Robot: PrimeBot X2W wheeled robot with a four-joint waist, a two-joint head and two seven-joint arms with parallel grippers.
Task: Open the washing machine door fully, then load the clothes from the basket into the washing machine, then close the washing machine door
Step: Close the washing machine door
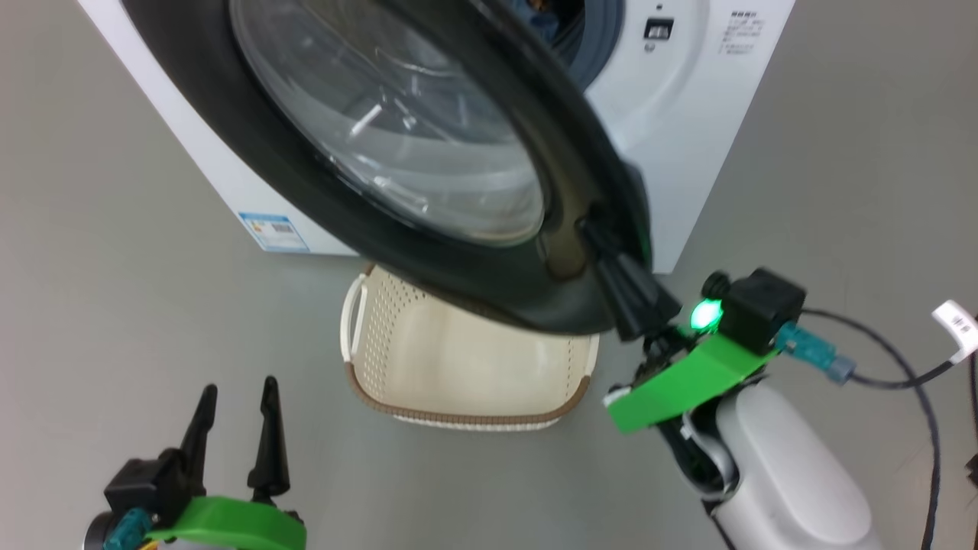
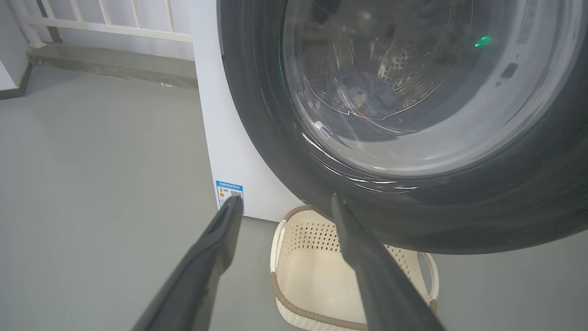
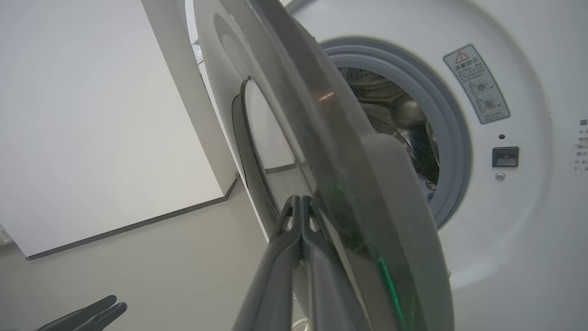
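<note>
Left gripper (image 1: 238, 386) nearest the camera, low at the left, fingers spread wide and pointing up, nothing between them; well apart from the work.

Basket (image 1: 458, 418) on the floor just in front of the washing machine (image 1: 672, 137), partly under the overhanging door; the interior that shows is bare cream plastic, no fabric in it; the far part is hidden by the door.

Right gripper (image 1: 600, 248) has its fingers pressed together, holding nothing; the closed tips lie against the free edge of the washing machine door (image 1: 267, 160), on its glossy outer side as far as the right wrist view shows.

Door stands at a partial angle, hinged at the machine's left, latch side clear of the front panel; the grey gasket (image 3: 455, 133) and the steel drum (image 3: 390, 110) show past it.

Clothes (image 2: 367, 94) lie low in the drum, seen through the door glass in the left wrist view: a bluish heap with a touch of orange-brown; detail blurred by the glass.

Status, judged: opening done; loading looks done, given the bare basket and the fabric in the drum; closing is the step in hand and not yet done.

Left to do: swing the door to the front panel and press until it latches; the door's lower rim passes above the basket, so clearance there wants watching.
</note>
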